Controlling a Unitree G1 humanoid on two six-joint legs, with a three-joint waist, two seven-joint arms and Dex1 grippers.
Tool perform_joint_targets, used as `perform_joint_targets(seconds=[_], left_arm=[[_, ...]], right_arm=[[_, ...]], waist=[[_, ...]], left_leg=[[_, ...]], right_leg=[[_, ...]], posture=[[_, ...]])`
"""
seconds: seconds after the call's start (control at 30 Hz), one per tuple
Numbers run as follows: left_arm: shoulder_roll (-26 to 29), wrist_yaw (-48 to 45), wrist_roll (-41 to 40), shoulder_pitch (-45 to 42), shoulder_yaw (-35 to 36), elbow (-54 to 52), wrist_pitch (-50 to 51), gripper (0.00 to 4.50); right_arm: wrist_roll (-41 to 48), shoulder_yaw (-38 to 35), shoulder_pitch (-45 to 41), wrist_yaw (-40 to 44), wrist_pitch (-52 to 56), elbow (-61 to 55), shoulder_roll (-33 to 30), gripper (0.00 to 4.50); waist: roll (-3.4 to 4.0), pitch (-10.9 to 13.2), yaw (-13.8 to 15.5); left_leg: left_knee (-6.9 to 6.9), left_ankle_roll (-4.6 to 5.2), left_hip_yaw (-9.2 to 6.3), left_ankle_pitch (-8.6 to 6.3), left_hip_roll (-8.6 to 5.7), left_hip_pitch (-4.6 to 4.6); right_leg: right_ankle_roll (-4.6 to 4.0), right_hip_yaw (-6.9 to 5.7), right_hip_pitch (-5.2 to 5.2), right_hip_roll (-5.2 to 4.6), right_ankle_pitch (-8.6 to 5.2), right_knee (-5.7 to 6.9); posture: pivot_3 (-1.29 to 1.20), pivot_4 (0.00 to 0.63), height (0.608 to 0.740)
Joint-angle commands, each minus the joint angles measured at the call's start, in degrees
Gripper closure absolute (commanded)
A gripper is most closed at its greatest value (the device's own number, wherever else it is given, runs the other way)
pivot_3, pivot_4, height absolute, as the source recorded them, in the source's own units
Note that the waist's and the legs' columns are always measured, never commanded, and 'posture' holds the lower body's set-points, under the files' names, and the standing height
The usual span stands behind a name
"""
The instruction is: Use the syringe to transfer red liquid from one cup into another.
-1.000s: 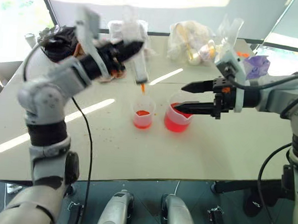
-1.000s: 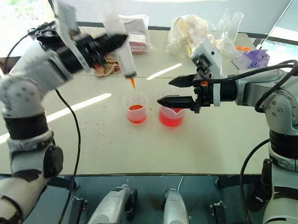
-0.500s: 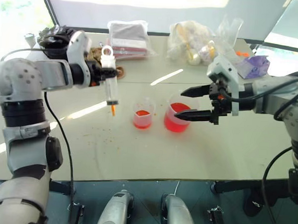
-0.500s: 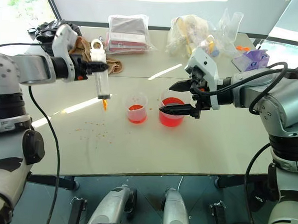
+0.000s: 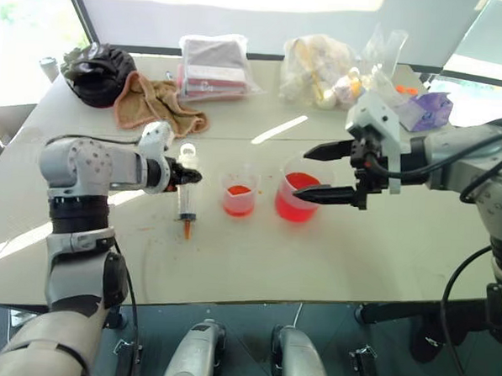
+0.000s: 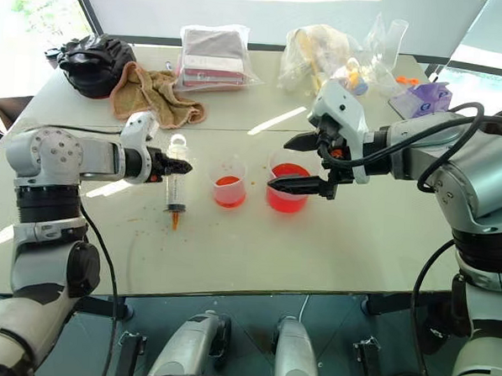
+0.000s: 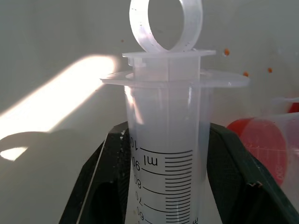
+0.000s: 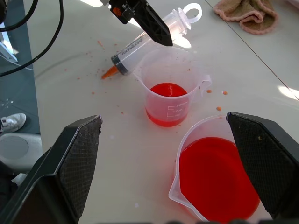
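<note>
The left claw (image 5: 188,176) is clasped across the upper barrel of the syringe (image 5: 185,203), just under its flange, with 1 black finger on either side as the left wrist view shows. The syringe hangs nearly upright, with its orange tip down at or just over the table (image 5: 256,256), left of the smaller cup (image 5: 240,196) and well apart from the spouted beaker (image 5: 299,197) further right. The right claw (image 5: 304,171) is spread wide and empty, poised over the beaker without touching it. Both cups hold red liquid (image 8: 219,175), the beaker far more of it. The barrel looks empty, so the syringe should be light. It is stiff, smooth and round, and likely to slip or roll in 2 thin fingers, more so if wet. The present hold under the flange seems the sound one, since the flange stops it sliding down. The ring plunger at the top is the part to pull or press. The thin cups are light and would tip at a nudge.
</note>
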Motion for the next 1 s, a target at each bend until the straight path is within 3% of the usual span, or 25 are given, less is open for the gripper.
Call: perform_joint_targets(seconds=[0.03,0.1,0.13,0.43,0.6,0.77,1.0], left_arm=[[-0.5,-0.7,1.2,0.3,0.2,-1.4,0.5,0.70],[-0.5,-1.3,1.7,0.5,0.5,-2.1,0.3,0.08],[-0.3,-2.1,1.5,0.9,0.5,-3.2,-0.7,0.03],[4.6,-12.1,-2.4,4.1,0.9,-15.7,-8.9,0.03],[16.2,-23.3,0.0,11.7,-2.4,-27.5,-24.8,0.03],[24.3,-34.3,-6.2,17.0,0.1,-31.6,-26.0,0.03],[27.9,-39.6,-12.6,26.2,4.1,-36.0,-25.0,0.03]], right_arm=[[-0.1,-1.2,-1.3,0.1,-0.4,-1.3,-0.6,0.00],[-0.3,-1.0,-1.5,0.2,-0.5,-1.0,-0.6,0.00],[-0.4,-0.8,-1.5,0.2,-0.6,-1.0,-0.6,0.00],[-2.6,0.0,-0.8,2.6,-2.9,-0.5,-2.1,0.00],[-5.6,2.3,-0.1,7.3,-7.3,0.7,-5.2,0.00],[-7.5,3.3,0.3,10.3,-10.1,2.1,-6.2,0.00],[-9.7,4.0,0.5,11.7,-12.4,3.5,-5.2,0.00]], waist=[[-0.01,0.0,0.1],[-0.01,0.0,0.1],[-0.01,0.0,0.1],[-0.01,0.0,0.0],[-0.02,0.0,-0.4],[0.01,0.0,-0.2],[0.00,0.0,-0.3]], left_leg=[[0.00,0.00,0.00,0.00,0.00,-0.01],[0.00,-0.01,-0.02,0.00,0.00,0.00],[0.00,-0.01,-0.01,0.00,0.00,0.00],[-0.07,-0.02,-0.01,-0.01,0.00,-0.07],[-0.22,-0.02,0.07,0.00,-0.01,-0.06],[-0.56,-0.06,0.16,0.03,-0.03,0.00],[-0.61,-0.04,0.20,0.04,-0.02,-0.02]], right_leg=[[0.00,0.00,-0.02,0.00,0.00,0.01],[-0.03,-0.01,0.01,-0.03,0.00,-0.02],[-0.10,0.00,0.02,-0.05,-0.04,-0.02],[-0.21,0.05,-0.08,-0.14,-0.10,-0.06],[-0.24,0.06,-0.13,-0.21,-0.11,-0.13],[-0.28,0.04,-0.25,-0.25,-0.13,-0.21],[-0.28,0.02,-0.30,-0.25,-0.13,-0.22]], posture=[[0.00,0.150,0.740],[0.00,0.150,0.740],[0.00,0.150,0.740],[0.00,0.150,0.740],[0.00,0.150,0.740],[0.00,0.150,0.740],[0.00,0.150,0.740]])
